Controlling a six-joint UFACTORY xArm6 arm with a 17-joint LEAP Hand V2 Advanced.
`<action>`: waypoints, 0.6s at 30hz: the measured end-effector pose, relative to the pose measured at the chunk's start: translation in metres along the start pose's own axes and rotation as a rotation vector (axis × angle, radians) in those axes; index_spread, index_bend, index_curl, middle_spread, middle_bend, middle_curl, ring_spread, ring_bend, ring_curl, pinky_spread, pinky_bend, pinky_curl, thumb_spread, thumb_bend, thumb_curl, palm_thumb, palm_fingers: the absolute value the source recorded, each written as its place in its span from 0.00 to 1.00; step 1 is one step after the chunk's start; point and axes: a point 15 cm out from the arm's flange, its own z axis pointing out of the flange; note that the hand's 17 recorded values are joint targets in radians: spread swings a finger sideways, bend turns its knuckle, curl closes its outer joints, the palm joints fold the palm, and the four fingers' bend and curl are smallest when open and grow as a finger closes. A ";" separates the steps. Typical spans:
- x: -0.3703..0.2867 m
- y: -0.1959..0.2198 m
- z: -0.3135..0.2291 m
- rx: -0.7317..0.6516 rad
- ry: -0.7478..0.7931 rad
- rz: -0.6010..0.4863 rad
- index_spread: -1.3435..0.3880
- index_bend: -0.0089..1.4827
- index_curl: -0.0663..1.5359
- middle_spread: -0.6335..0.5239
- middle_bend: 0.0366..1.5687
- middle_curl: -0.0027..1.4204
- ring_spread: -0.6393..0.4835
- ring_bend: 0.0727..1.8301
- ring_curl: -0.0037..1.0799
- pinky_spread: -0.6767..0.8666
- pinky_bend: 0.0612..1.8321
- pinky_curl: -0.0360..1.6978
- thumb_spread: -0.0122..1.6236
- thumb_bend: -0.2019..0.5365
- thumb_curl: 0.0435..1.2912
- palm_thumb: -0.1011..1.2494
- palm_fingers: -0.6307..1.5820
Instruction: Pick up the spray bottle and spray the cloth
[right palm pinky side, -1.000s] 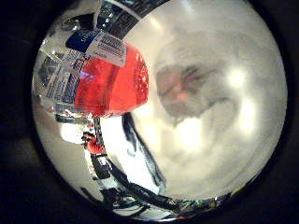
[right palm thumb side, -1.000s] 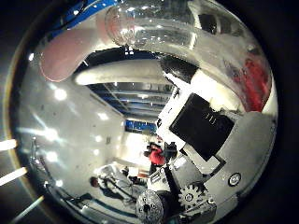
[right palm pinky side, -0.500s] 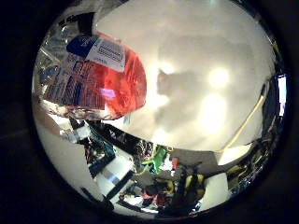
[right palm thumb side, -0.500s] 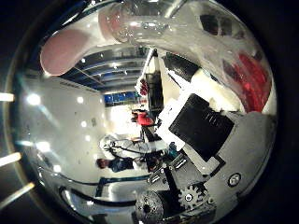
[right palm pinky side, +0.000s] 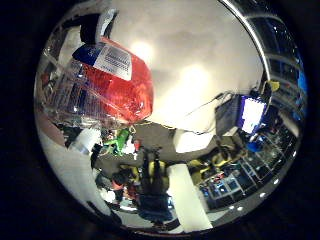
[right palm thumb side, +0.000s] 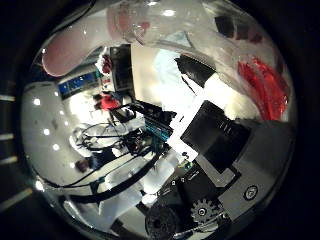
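Close against the palm I see the clear spray bottle (right palm pinky side: 107, 82) of red liquid, my hand (right palm thumb side: 220, 150) curled round it, lifted, room clutter behind

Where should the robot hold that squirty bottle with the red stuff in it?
Judging by these views, round the narrow clear neck, coming from the side. The spray bottle already sits close against the hand, with its wide red-filled body to one side and its pale pink spray head sticking out past the neck, so a grip there should leave the trigger reachable.
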 end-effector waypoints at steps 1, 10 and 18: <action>-0.005 -0.002 -0.002 -0.007 0.019 -0.001 0.66 0.80 0.54 0.46 0.90 0.48 0.37 0.74 0.73 0.35 0.55 0.86 0.61 0.26 0.52 0.88 0.79; -0.052 -0.019 0.008 -0.103 0.218 -0.001 0.66 0.81 0.54 0.46 0.90 0.47 0.37 0.73 0.73 0.35 0.54 0.88 0.61 0.26 0.54 0.87 0.79; -0.080 -0.038 0.056 -0.137 0.335 -0.025 0.66 0.81 0.54 0.46 0.90 0.47 0.37 0.73 0.74 0.35 0.54 0.89 0.61 0.26 0.55 0.86 0.79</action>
